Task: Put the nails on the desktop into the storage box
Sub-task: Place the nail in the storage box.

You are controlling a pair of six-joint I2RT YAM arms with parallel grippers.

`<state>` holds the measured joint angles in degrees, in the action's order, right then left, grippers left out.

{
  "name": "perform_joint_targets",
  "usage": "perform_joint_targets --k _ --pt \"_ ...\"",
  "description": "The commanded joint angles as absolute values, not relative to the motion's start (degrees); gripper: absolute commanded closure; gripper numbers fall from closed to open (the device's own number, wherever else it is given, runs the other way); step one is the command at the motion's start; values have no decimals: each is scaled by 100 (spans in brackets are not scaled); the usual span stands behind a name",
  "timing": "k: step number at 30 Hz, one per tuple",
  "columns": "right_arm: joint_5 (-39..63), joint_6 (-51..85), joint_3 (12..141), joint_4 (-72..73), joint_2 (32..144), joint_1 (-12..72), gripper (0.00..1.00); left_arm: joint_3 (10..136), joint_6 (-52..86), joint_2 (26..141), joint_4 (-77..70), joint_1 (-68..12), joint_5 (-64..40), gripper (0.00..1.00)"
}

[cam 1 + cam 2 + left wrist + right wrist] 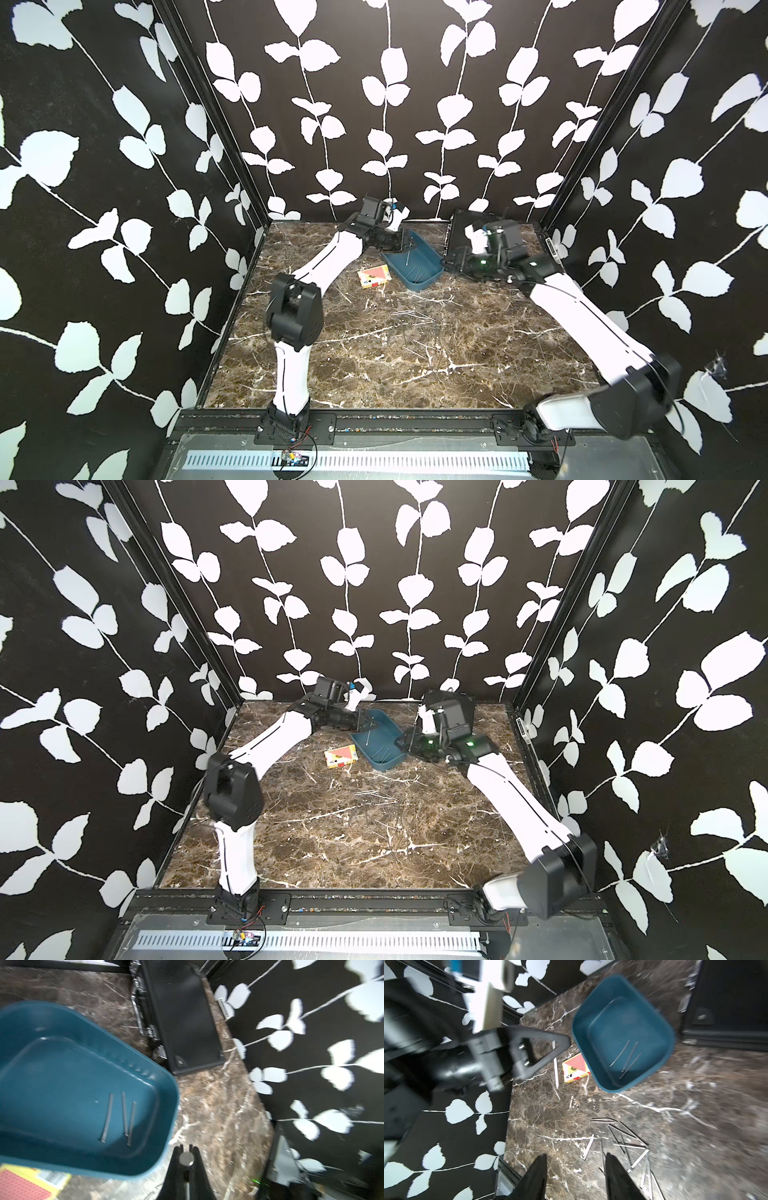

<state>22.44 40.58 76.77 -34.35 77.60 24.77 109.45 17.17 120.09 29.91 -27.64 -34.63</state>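
The teal storage box (432, 258) (397, 739) sits at the back of the marble desktop (374, 365), with three nails (108, 1118) (627, 1057) lying inside. My left gripper (404, 245) (186, 1148) hangs over the box's left rim, shut on one nail whose round head (186, 1159) shows between the jaws; its shaft (556, 1073) points down. My right gripper (451, 262) (575, 1155) is beside the box's right end, open, with nothing between its fingers. Several loose nails (415, 318) (378, 796) (623, 1138) lie scattered mid-desktop.
A small red-and-yellow card box (374, 277) (576, 1071) lies just left of the storage box. A black ribbed case (465, 222) (182, 1018) leans at the back right behind my right arm. Leaf-patterned walls close three sides.
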Motion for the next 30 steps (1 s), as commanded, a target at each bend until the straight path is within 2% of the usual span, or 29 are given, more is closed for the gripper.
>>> perform_joint_targets --k 1,12,18,21,24,30 --pt "1987 3775 7558 -4102 7647 2518 52 11615 1093 12591 3822 -2886 -2836 100" --pt "1873 3983 7206 -4502 7368 2522 52 12467 1467 13910 3463 -2922 -3084 100" --pt "1846 3999 7204 -4696 7366 2522 51 12601 1686 14246 3311 -2916 -3184 100" --pt "1858 3938 7233 -4784 7423 2521 50 12586 1704 14265 3322 -2923 -3186 87" --pt "1905 3895 7240 -4765 7479 2522 50 12586 1740 14243 3305 -2914 -3191 70" --pt "2028 3841 7239 -4595 7658 2529 50 12475 1696 13959 3366 -2915 -3151 65"
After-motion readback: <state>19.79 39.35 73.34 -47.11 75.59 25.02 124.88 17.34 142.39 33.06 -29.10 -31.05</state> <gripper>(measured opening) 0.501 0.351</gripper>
